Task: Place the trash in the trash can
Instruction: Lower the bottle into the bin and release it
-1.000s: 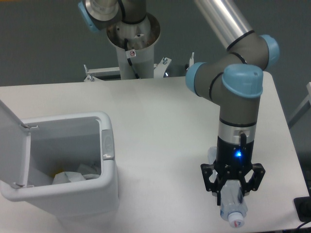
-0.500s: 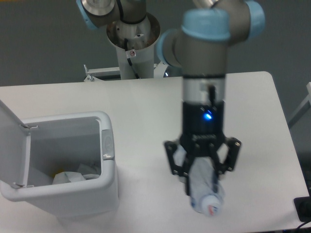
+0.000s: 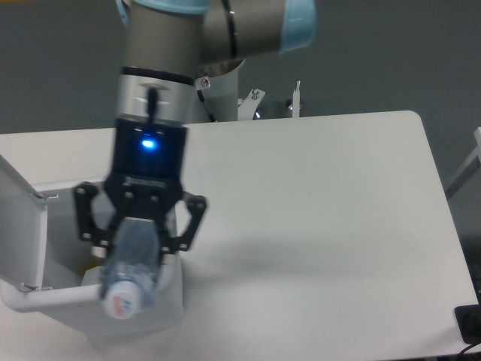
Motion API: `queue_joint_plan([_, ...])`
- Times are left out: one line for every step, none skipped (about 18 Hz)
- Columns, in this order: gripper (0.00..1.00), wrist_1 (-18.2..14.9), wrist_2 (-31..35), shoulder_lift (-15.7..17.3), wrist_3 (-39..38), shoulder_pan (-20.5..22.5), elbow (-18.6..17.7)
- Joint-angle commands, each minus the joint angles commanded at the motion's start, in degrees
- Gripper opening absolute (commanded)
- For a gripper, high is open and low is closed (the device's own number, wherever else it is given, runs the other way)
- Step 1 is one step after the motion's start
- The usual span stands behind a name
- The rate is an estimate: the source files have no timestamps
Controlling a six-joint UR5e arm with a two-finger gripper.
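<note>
My gripper (image 3: pixel 137 235) is shut on the crushed clear bluish bottle (image 3: pixel 129 271), which hangs cap-down with its white cap toward the camera. Gripper and bottle hover over the right half of the white trash can (image 3: pixel 45 297), whose flip lid (image 3: pixel 15 226) stands open at the left. The arm hides most of the bin's inside, so only part of the white wrapper can be seen from here.
The robot's base column (image 3: pixel 214 94) and metal brackets (image 3: pixel 252 101) stand at the table's far edge. A dark object (image 3: pixel 470 323) pokes in at the bottom right corner, off the table (image 3: pixel 323 226).
The arm has carried the bottle from the table's front right leftward, and it now hangs over the open trash can. The bottle stays gripped throughout.
</note>
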Motion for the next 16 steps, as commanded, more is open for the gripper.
queue_joint_plan([0.57, 0.0, 0.1, 0.0, 0.0, -1.2, -1.7])
queue_joint_plan([0.74, 0.1, 0.0, -0.1, 0.4, -1.5, -2.1])
queue_joint_plan([0.92, 0.1, 0.0, -0.2, 0.7, -1.5, -2.4])
queue_joint_plan([1.00, 0.1, 0.1, -0.2, 0.6, -1.5, -2.9])
queue_joint_plan([1.00, 0.1, 0.1, 0.1, 0.6, -1.5, -3.3])
queue_joint_plan([1.00, 0.1, 0.1, 0.9, 0.6, -1.6, -3.6])
queue_joint_plan([1.00, 0.1, 0.1, 1.2, 0.6, -1.6, -3.5])
queue_joint_plan([1.00, 0.0, 0.3, 1.3, 0.6, -1.1, -3.4])
queue_joint_plan([1.00, -0.1, 0.8, 1.3, 0.6, -0.5, -3.6])
queue_joint_plan([1.00, -0.1, 2.5, 1.7, 0.5, 2.2, -3.8])
queue_joint_plan([1.00, 0.0, 3.7, 1.6, 0.5, 4.3, -3.5])
queue_joint_plan([1.00, 0.0, 4.8, 1.4, 0.6, 6.4, -3.1])
queue_joint_plan([1.00, 0.0, 5.8, 0.9, 0.7, 8.6, -2.8])
queue_joint_plan([1.00, 0.0, 6.6, 0.6, 0.8, 11.0, -3.0])
queue_joint_plan([1.00, -0.1, 6.9, 0.1, 1.1, 13.1, -3.1])
queue_joint_plan([1.00, -0.1, 6.8, -0.6, 1.9, 15.0, -3.1])
